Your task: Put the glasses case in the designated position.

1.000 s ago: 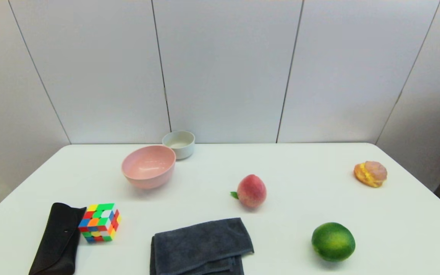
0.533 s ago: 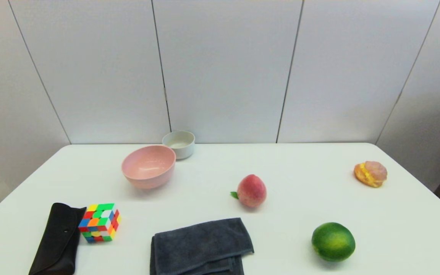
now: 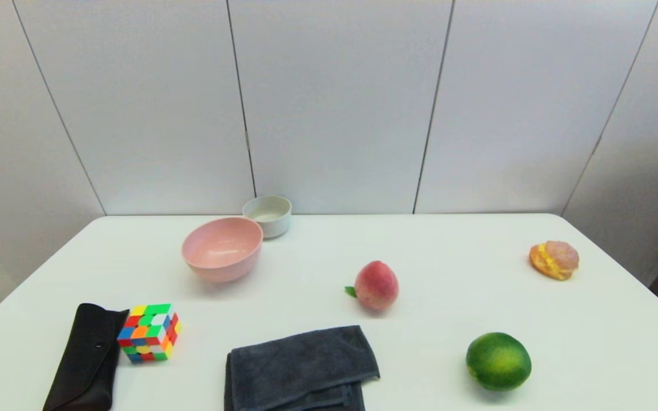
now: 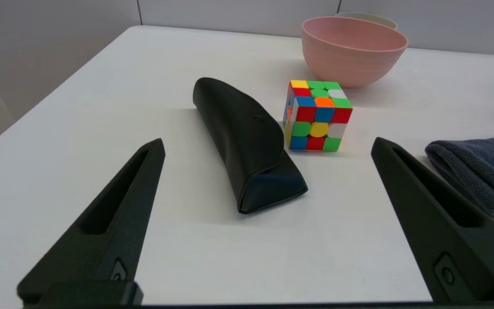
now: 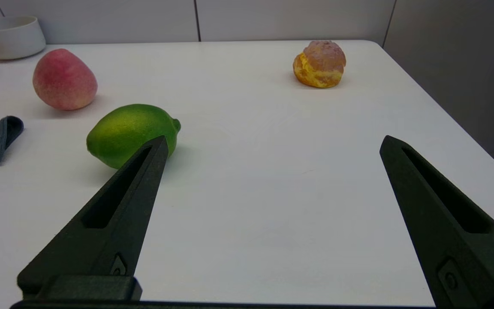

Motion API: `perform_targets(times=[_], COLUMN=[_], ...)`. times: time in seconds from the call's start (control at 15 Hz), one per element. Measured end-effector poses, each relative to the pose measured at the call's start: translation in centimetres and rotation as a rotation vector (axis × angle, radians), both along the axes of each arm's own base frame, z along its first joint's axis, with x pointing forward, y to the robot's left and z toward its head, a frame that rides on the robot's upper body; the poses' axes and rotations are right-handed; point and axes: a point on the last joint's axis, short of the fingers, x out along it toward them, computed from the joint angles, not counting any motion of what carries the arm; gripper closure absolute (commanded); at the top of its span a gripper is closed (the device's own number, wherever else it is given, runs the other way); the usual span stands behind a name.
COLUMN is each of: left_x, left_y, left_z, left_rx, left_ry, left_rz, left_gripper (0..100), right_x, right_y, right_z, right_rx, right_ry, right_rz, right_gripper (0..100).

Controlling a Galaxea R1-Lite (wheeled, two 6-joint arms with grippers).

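The flat black soft glasses case (image 4: 247,143) is laid on the white bench (image 4: 101,86), ahead of the left gripper (image 4: 267,146), whose jaws are spread wide with nothing between them. A multicoloured puzzle cube (image 4: 318,115) is set just beside the case, a round pink bowl (image 4: 353,49) beyond it, a folded dark grey towel (image 4: 478,171) off to one side. The right gripper (image 5: 272,143) is held open too, near a green lime (image 5: 131,133).
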Motion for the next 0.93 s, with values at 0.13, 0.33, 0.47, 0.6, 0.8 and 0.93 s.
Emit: perform_targets(times=[0.13,0.33,0.47,0.6,0.8,0.93], left_x=[0.0,-0.01,-0.01,-0.01,0.0,0.0], left_y=[-0.01,-0.01,-0.01,-0.01,-0.01,-0.01], left_z=[0.01,0.02,0.03,0.04,0.03,0.02], left_rx=[0.005,-0.001,-0.002,-0.001,0.001,0.001], left_ry=[-0.001,0.0,-0.002,-0.002,-0.002,-0.002], left_rz=[-0.004,-0.003,-0.003,-0.004,-0.004,-0.004], left_gripper=[0,0,0,0,0,0], right_x=[0.0,0.0,0.0,0.0,0.0,0.0], right_y=[0.0,0.0,0.0,0.0,0.0,0.0], right_z=[0.0,0.0,0.0,0.0,0.0,0.0], right_rx=[0.0,0.0,0.0,0.0,0.0,0.0], right_ry=[0.0,0.0,0.0,0.0,0.0,0.0], right_rz=[0.0,0.0,0.0,0.0,0.0,0.0], right_gripper=[0,0,0,0,0,0])
